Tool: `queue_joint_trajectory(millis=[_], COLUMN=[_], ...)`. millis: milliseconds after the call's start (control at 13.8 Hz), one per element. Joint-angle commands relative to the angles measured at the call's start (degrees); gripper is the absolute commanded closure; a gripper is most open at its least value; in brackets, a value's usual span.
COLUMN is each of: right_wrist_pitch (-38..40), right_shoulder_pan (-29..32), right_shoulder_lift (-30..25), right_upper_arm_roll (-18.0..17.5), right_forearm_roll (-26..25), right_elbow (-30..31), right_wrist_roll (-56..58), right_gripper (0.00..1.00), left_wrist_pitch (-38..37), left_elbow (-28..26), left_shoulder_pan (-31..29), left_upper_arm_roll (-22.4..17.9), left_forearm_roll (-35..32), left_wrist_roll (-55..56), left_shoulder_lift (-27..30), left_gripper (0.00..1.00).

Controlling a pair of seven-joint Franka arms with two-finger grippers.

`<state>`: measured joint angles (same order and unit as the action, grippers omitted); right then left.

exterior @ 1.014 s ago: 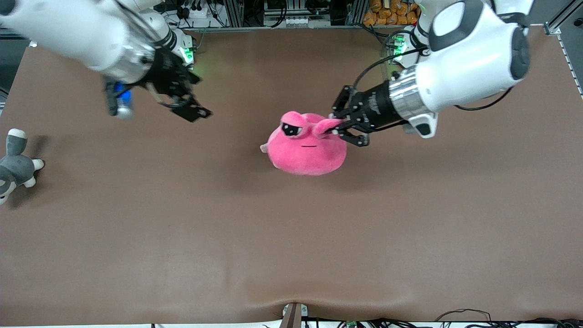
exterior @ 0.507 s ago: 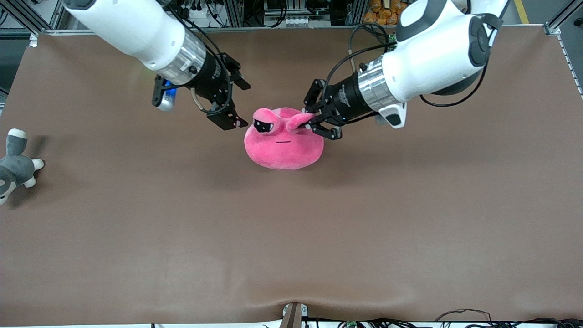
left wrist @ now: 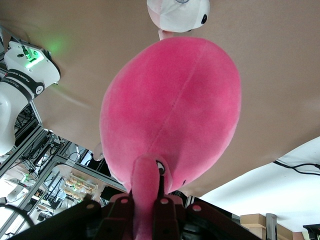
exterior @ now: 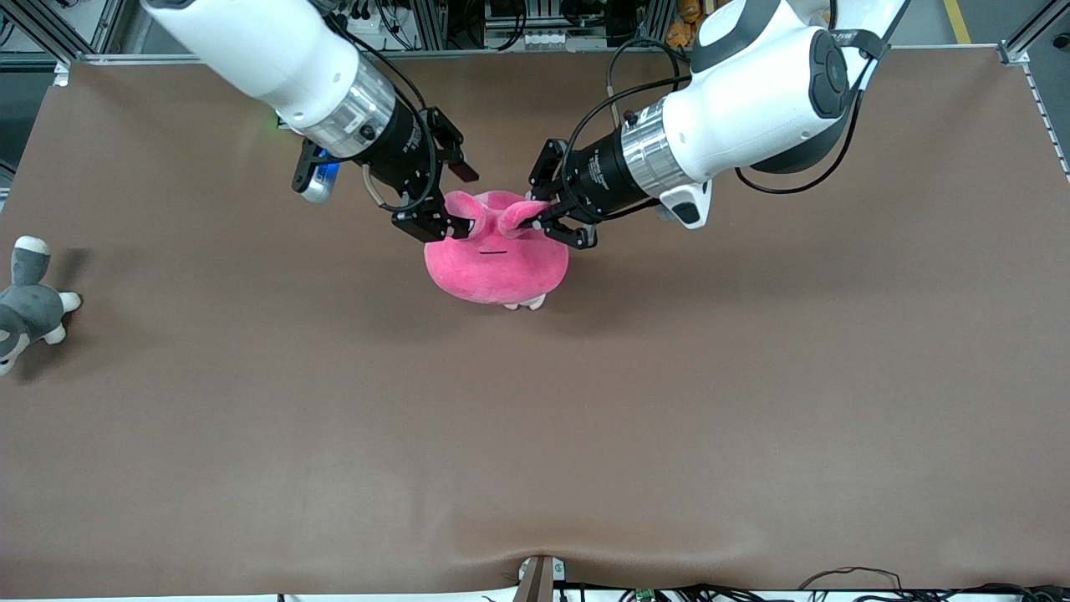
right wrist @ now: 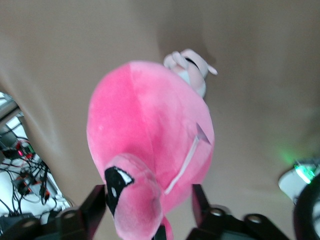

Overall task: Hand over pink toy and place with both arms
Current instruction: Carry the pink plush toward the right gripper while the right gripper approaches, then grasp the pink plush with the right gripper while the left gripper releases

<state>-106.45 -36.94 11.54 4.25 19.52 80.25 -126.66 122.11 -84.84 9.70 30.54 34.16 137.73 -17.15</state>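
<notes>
Plush round pink toy (exterior: 497, 266) hangs pinched by left gripper (exterior: 547, 224); right gripper (exterior: 451, 201) gapes around its eye.

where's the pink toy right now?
Front view: the pink toy hangs over the table's middle, toward the robots' bases, between the two grippers. The left gripper pinches one eye bulge; the right gripper sits open around the other.
</notes>
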Motion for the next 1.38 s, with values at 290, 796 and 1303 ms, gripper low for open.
queue_joint_trajectory(millis=[290, 796, 1303], right_wrist_pitch=[-0.16, 12.91, 25.5], right_shoulder_pan=[-0.95, 12.82, 41.48], right_shoulder_lift=[0.33, -1.51, -2.49], right_upper_arm_roll=[0.94, 1.2, 1.03], right_forearm_roll=[-4.31, -3.96, 1.93], right_elbow=[-0.89, -1.41, -0.54], right_wrist_roll=[-2.01, 0.53, 40.46], right_gripper=[1.0, 1.0, 1.0], left_wrist_pitch=[0.41, -6.32, -19.69], left_elbow=[1.61, 1.6, 1.6], left_shoulder_pan=[0.58, -0.99, -13.37], left_upper_arm_roll=[-0.22, -0.14, -0.14], left_forearm_roll=[-0.24, -18.89, -26.95], left_wrist_roll=[1.4, 0.35, -39.22], left_shoulder_lift=[-0.69, 2.72, 5.72], left_gripper=[0.65, 0.0, 0.0])
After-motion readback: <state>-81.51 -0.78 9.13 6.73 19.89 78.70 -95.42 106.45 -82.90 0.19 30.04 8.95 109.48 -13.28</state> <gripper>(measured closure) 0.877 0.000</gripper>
